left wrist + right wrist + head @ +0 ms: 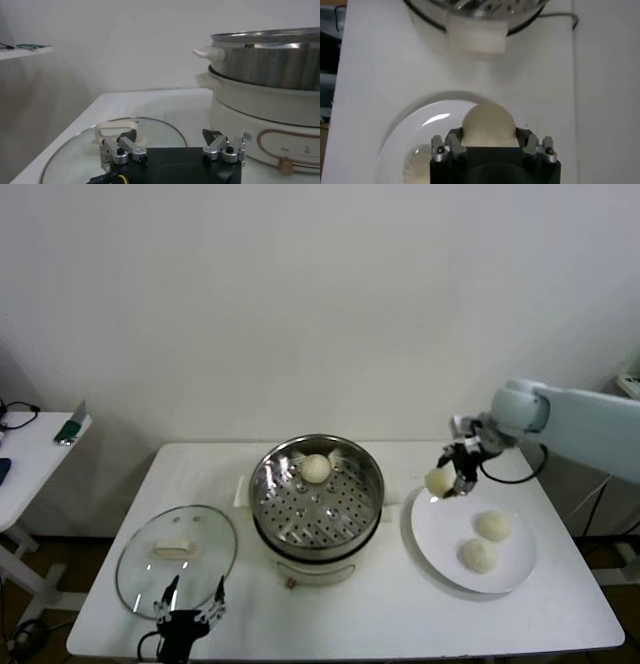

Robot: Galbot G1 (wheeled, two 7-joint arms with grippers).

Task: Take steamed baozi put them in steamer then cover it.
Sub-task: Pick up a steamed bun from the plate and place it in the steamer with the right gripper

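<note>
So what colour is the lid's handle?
Cream-white, on the clear glass lid; the handle shows best in the head view.

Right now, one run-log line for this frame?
right pincer: shut on bun, lifted above plate edge | left pincer: open, idle over lid | steamer: one bun | plate: two buns

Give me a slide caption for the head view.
Right gripper lifts a baozi off the plate toward the steamer.

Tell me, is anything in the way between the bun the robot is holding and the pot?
Nothing visible is. The right pincer holds a baozi above the plate's edge. The steamer is open, with bare table between. Its cover lies far off by the left pincer.
</note>
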